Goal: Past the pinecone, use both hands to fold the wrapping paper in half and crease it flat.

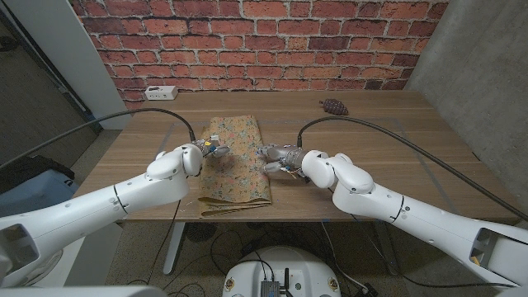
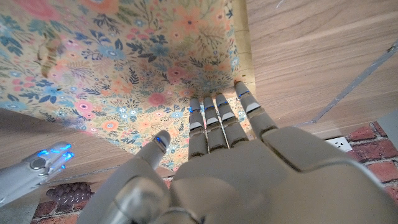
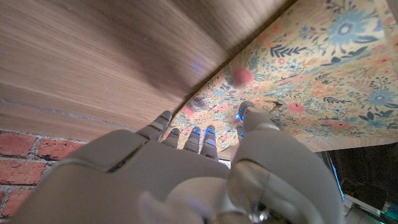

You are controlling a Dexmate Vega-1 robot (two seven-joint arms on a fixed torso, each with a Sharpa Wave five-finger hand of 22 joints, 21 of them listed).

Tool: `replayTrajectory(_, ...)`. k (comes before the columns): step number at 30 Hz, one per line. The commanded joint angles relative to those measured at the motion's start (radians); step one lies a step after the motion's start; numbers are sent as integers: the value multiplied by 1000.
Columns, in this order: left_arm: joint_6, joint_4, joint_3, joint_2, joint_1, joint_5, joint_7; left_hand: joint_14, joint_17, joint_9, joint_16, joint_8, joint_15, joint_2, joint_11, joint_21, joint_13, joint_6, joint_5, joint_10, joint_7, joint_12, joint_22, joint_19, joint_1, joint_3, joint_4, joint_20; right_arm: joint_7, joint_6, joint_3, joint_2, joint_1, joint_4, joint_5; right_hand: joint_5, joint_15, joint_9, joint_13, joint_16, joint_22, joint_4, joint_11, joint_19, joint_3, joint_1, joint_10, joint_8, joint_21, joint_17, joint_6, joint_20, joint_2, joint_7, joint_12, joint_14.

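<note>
On the left, the left hand (image 1: 200, 153) is set at the left edge of the flowery wrapping paper (image 1: 236, 165), with its fingers (image 2: 214, 118) stretched out straight and their tips touching the print; nothing is gripped by them. If this edge is pushed too hard, the thin sheet could be slid across the smooth wooden table (image 1: 371, 132) and the fold could be made crooked. The paper is seen in the middle of the table, lying long and narrow between the two hands, so it is judged to be folded over already. Its near end looks a little lifted and curled, so a soft bump could be left there if it is not pressed down. It is tan, with small blue, pink and orange flowers. On the right, the right hand (image 1: 283, 157) is held at the right edge, fingers (image 3: 205, 138) apart and tips on the paper, holding nothing. The small brown pinecone (image 1: 333, 106) lies well apart, at the far right.
</note>
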Motion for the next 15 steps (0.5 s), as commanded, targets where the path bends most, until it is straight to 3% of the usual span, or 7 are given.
replayTrajectory(1, 6, 5, 15, -9, -14, 15, -18, -2, 3, 3, -4, -2, 0, 73, -3, -2, 5, -6, 6, -3, 2, 5, 6, 10, -7, 5, 4, 2, 17, 4, 6, 1, -46, -9, 21, -3, -37, 1, 2, 8, 1, 4, -5, 2, -2, -7, 4, 6, 2, 5, 11, -2, 6, -6, 5, -30)
replayTrajectory(13, 15, 5, 16, -15, -14, 16, -18, -7, 3, 3, -4, -3, 4, 73, 0, -3, 6, -17, 7, -8, 4, 4, 6, 17, -8, 5, 5, 3, -6, -23, -19, 16, -67, 69, -4, 1, -38, 1, 1, 7, 1, -1, -8, -3, 5, 5, 19, 11, 0, 3, 33, -4, 13, -10, 7, -31)
replayTrajectory(15, 13, 4, 14, -13, -11, 14, -15, -7, 3, 3, -4, -2, 4, 73, 1, -4, 6, -17, 7, -9, 5, 4, 6, 17, -9, 5, 5, 4, -15, -7, -10, 12, -71, 84, 19, 1, -54, 0, 1, 7, 1, -3, -4, -3, 7, 8, 16, 10, 0, 3, 31, -3, 13, -8, 5, -27)
